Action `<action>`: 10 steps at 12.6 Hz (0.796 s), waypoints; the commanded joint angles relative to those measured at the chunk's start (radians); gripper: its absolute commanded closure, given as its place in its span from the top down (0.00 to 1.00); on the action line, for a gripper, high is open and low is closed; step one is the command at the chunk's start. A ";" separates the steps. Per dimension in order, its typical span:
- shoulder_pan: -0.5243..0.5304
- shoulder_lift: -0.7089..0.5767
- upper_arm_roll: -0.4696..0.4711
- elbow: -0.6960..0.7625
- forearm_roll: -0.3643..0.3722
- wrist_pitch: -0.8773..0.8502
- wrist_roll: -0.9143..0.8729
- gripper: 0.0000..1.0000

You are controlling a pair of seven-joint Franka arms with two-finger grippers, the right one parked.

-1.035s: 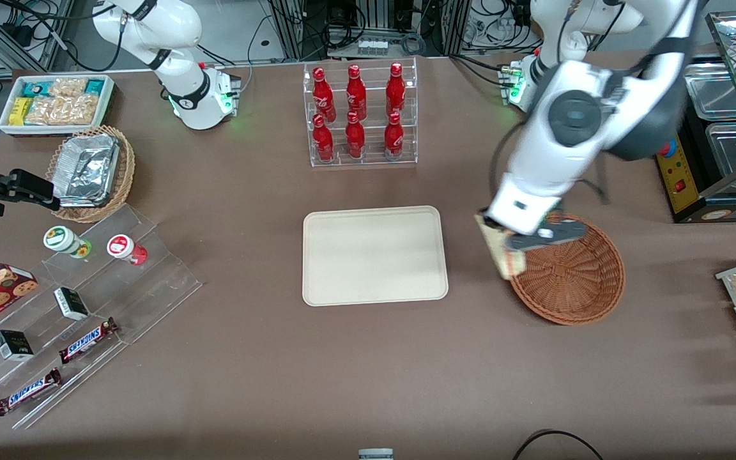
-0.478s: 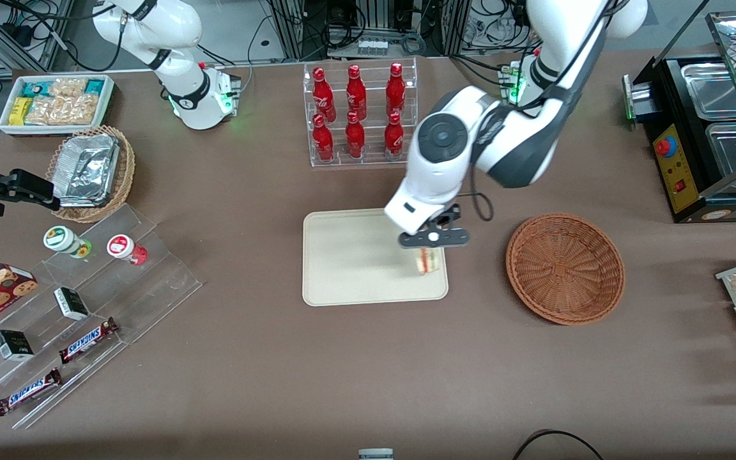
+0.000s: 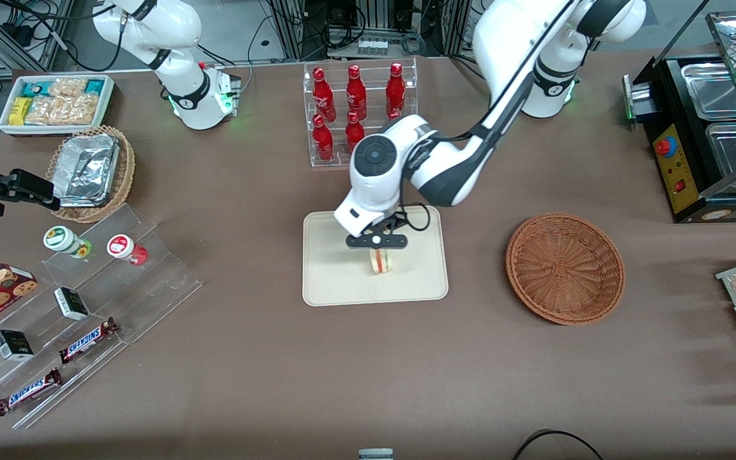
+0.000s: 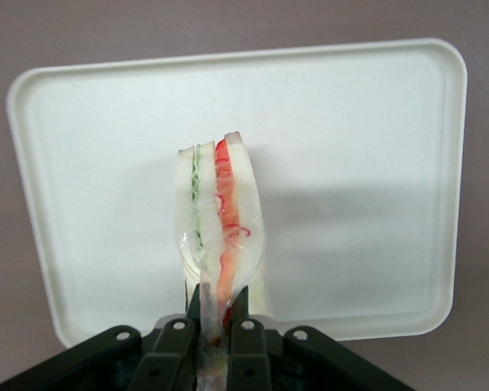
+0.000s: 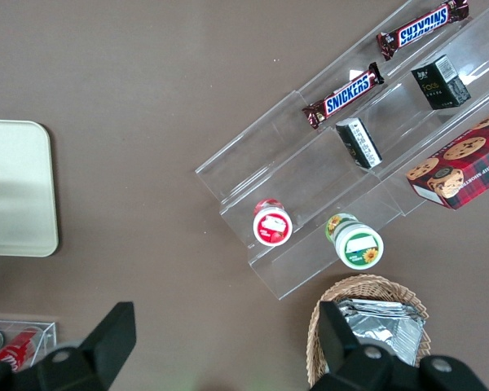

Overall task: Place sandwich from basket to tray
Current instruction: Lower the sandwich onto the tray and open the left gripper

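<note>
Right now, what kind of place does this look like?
Probably a mock snack shop in a robot lab: a rack of red bottles, Snickers bars on clear display steps, cables overhead. The gripper holds a sandwich above the tray.

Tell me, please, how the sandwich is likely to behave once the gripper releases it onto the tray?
Held on edge over the tray, the narrow sandwich will probably topple flat. The gripper pinches its glossy wrap, so it seems soft, squashable and perhaps slippery.

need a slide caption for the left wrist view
Gripper shut on the sandwich, holding the wedge over the middle of the cream tray.
</note>
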 commanded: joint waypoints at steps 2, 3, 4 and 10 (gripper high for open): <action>-0.048 0.060 0.014 0.039 0.070 0.025 -0.046 0.00; -0.048 0.071 0.014 0.037 0.078 0.033 -0.049 0.00; -0.055 0.080 0.014 0.037 0.078 0.036 -0.049 0.00; -0.052 0.062 0.016 0.037 0.078 0.025 -0.049 0.99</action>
